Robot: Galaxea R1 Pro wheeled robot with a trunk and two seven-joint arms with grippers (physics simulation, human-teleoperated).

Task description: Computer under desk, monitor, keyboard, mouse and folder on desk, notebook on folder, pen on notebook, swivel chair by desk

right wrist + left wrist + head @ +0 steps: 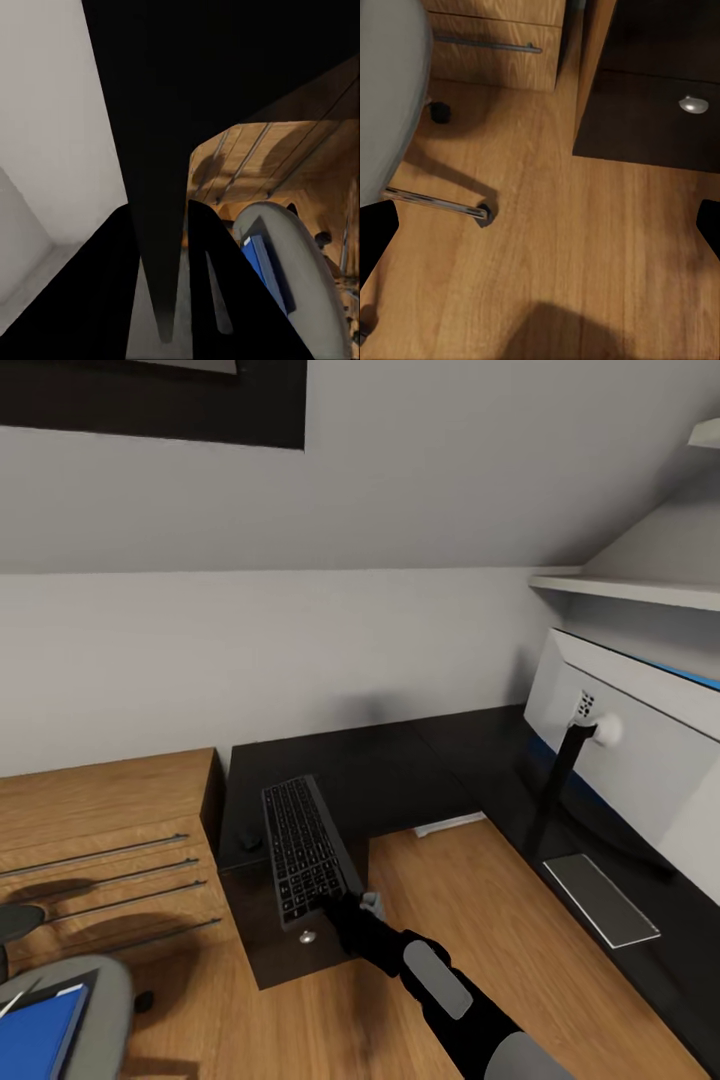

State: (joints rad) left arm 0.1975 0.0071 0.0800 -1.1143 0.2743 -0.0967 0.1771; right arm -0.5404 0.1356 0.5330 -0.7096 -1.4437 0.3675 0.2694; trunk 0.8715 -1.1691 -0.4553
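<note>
Right fingers clamped on near end of keyboard; keyboard held up in air off black worktop, above drawer unit with silver knob. Mouse just beside keyboard, near worktop edge. Monitor standing on worktop's right wing, pale back facing camera. Swivel chair at lower left on wood floor, blue folder on seat. Left fingers spread wide over floor, nothing held, beside chair's chrome leg.
</note>
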